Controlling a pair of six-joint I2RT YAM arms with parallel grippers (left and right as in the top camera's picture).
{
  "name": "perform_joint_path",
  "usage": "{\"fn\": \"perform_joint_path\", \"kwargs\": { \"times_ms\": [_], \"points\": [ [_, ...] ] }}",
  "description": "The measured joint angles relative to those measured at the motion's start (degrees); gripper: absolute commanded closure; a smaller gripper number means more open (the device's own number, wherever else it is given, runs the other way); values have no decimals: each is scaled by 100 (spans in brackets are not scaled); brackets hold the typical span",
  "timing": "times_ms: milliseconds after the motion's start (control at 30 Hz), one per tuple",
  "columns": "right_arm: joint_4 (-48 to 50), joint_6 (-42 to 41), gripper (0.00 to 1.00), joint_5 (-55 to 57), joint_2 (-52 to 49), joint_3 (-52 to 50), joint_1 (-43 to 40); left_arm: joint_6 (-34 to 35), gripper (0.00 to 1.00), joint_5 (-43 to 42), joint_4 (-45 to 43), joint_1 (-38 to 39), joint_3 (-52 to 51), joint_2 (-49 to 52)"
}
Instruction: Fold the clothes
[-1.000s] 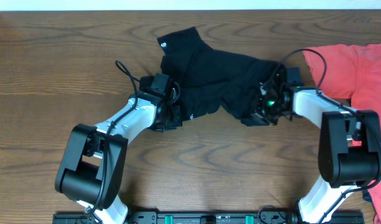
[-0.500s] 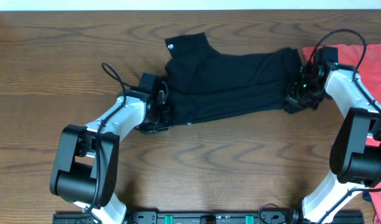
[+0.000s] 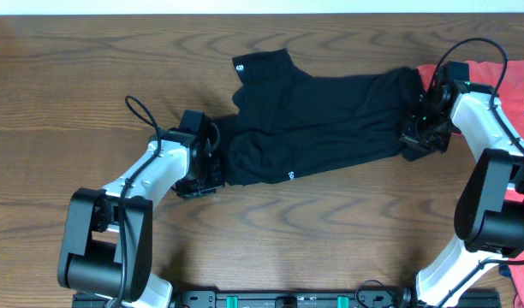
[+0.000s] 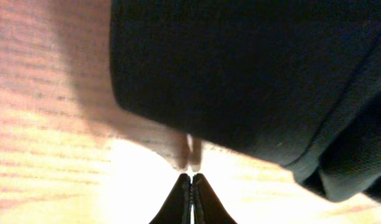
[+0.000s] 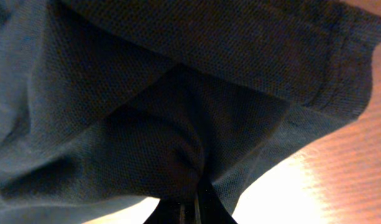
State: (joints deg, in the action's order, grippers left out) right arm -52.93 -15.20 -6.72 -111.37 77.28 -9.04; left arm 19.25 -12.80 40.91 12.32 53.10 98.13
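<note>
Since a second ago the one black shirt (image 3: 330, 115) has stretched wider across mid-table, its right end pinched in the right gripper (image 3: 414, 137), the left gripper (image 3: 216, 168) closed on nothing at its left end, with one red shirt (image 3: 493, 94) far right.

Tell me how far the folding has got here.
Done: nothing folded yet; the black shirt lies stretched out, rumpled, across the table. In hand: the right gripper pinches bunched fabric at one end; the left gripper is shut at the other end, with no cloth visibly between its tips. Remaining: flattening and folding it, then the red shirt, lying beyond the right arm.
</note>
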Motion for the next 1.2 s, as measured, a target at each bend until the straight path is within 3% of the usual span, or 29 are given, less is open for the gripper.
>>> {"fn": "perform_joint_path", "kwargs": {
  "times_ms": [600, 633, 700, 733, 767, 800, 1200],
  "points": [
    [-616, -28, 99, 485, 2, -446, 90, 2, 94, 81, 208, 0, 0, -37],
    [-616, -33, 92, 501, 2, -516, 101, 2, 94, 83, 208, 0, 0, -72],
    [-621, -83, 38, 535, 2, -638, 125, 0, 92, 81, 195, 0, 0, -168],
    [-619, -85, 16, 560, 2, -660, 127, -4, 87, 81, 190, 0, 0, -229],
    [-603, -87, 3, 588, 7, -660, 138, -9, 83, 85, 192, 0, 0, -293],
    [-597, -87, 1, 603, 17, -660, 140, -24, 77, 83, 197, 0, 0, -376],
    [-1056, -181, 1, 662, 1506, -153, 142, 85, 73, 66, 796, 0, 0, -1589]
  ]
}}
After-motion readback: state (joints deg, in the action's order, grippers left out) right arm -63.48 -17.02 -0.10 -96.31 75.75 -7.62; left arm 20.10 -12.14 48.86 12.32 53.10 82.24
